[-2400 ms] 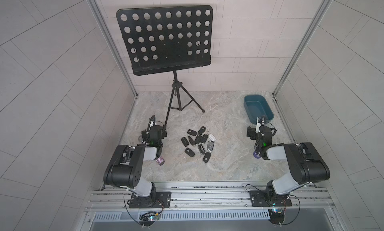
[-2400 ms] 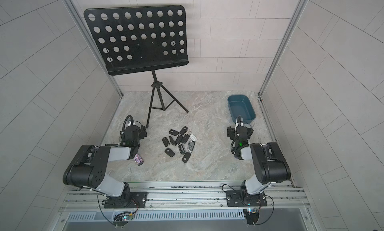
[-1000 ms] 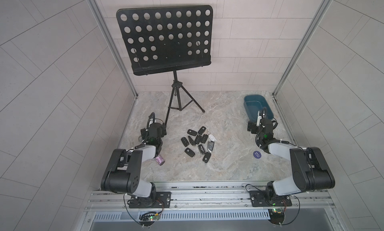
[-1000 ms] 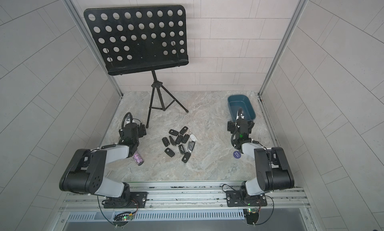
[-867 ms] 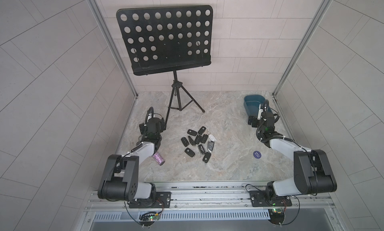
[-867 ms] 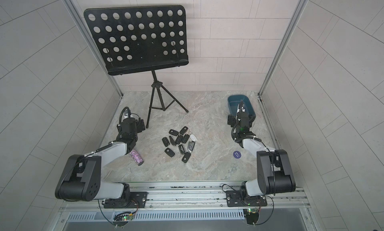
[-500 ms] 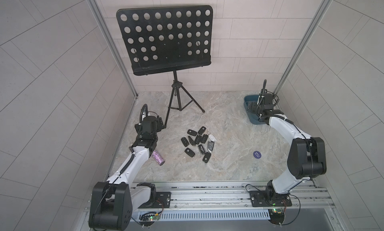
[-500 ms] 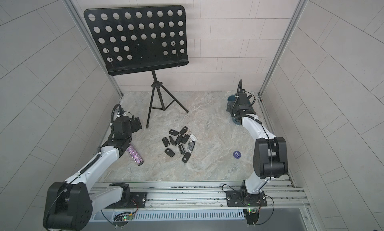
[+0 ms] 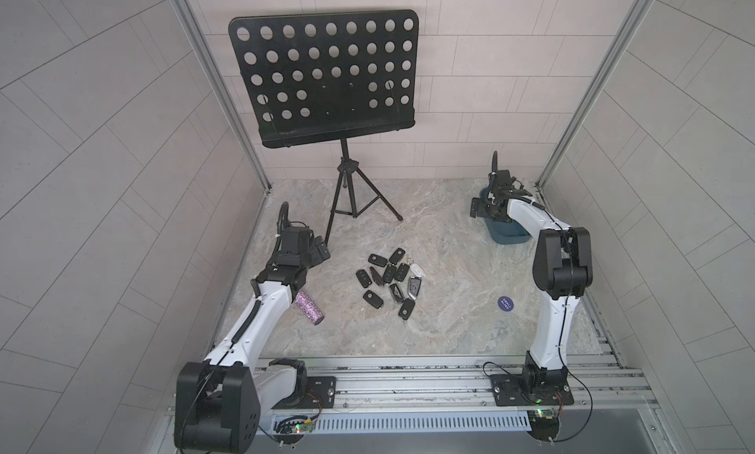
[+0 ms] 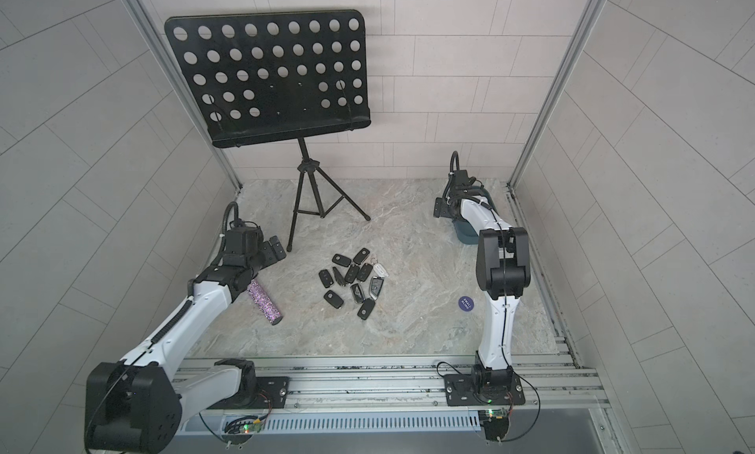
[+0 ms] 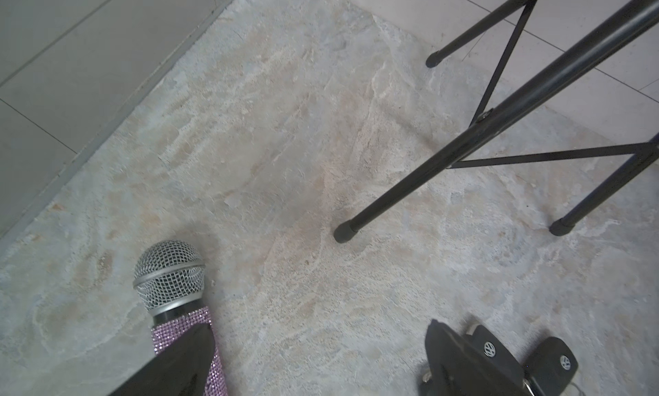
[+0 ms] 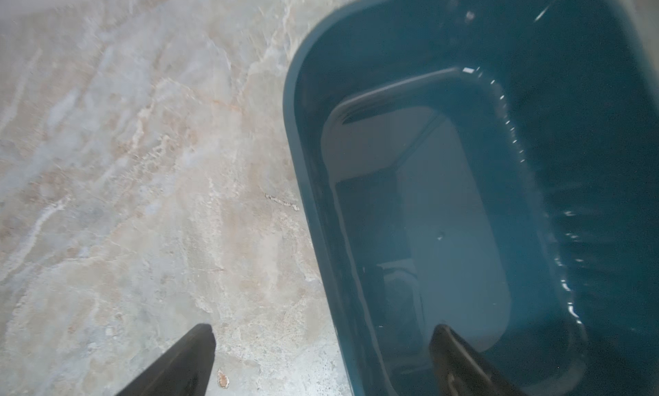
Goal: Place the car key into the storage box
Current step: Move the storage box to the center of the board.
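Storage box (image 9: 506, 238): shallow dark teal plastic tub, rounded corners, lidless, upright on the table (image 9: 449, 329) at 2 o'clock, near the back right corner. It is partly hidden in both top views. The right wrist view shows the storage box (image 12: 303, 155) with a glossy inner floor.

Car key fobs (image 9: 388, 282): loose cluster near table centre, mostly black. One white fob (image 9: 416, 268) sits at the cluster's 2 o'clock edge. All lie flat, well apart from the box.

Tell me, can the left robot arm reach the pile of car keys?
Probably yes. The left gripper hangs open just beside the car keys, with only bare table between them. The music stand leg stands close by, but it looks off to the side, not in the path.
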`<state>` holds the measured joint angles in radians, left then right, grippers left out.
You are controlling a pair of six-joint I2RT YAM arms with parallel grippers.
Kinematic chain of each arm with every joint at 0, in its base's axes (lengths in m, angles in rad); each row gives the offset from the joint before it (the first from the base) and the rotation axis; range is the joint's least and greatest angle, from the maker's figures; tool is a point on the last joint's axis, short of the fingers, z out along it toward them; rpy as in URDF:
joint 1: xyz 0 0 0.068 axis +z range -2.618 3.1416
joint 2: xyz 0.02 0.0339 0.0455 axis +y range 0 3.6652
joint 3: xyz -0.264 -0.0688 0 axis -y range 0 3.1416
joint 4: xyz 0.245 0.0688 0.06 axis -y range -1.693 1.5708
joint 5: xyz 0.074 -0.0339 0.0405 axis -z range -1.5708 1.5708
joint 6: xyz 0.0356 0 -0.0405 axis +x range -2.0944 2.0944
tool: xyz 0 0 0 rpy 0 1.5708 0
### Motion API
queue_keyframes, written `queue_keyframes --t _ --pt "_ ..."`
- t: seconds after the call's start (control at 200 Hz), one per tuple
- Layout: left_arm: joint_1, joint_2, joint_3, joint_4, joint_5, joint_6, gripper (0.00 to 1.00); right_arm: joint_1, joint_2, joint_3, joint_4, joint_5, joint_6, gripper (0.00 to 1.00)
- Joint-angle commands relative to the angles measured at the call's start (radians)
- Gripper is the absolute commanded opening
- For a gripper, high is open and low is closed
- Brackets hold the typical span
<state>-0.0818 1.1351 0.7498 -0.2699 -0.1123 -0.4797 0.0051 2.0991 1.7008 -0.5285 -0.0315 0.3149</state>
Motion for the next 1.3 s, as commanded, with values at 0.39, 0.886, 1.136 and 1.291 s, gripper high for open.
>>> queue_keyframes --t 0.39,0.886,1.136,1.291 --pt "-0.019 0.027 0.068 -0.072 0.075 -0.04 1.0 -0.001 -0.131 -0.208 -0.024 -0.221 0.058 0.93" --pt "-0.026 0.047 0.079 -0.078 0.091 -0.054 1.0 0.111 -0.269 -0.381 0.025 -0.351 0.188 0.9" --pt "-0.042 0.049 0.085 -0.083 0.091 -0.053 1.0 0.209 -0.284 -0.412 0.066 -0.355 0.239 0.9" --pt "-0.05 0.047 0.091 -0.093 0.087 -0.051 1.0 0.27 -0.267 -0.395 0.102 -0.36 0.301 0.9"
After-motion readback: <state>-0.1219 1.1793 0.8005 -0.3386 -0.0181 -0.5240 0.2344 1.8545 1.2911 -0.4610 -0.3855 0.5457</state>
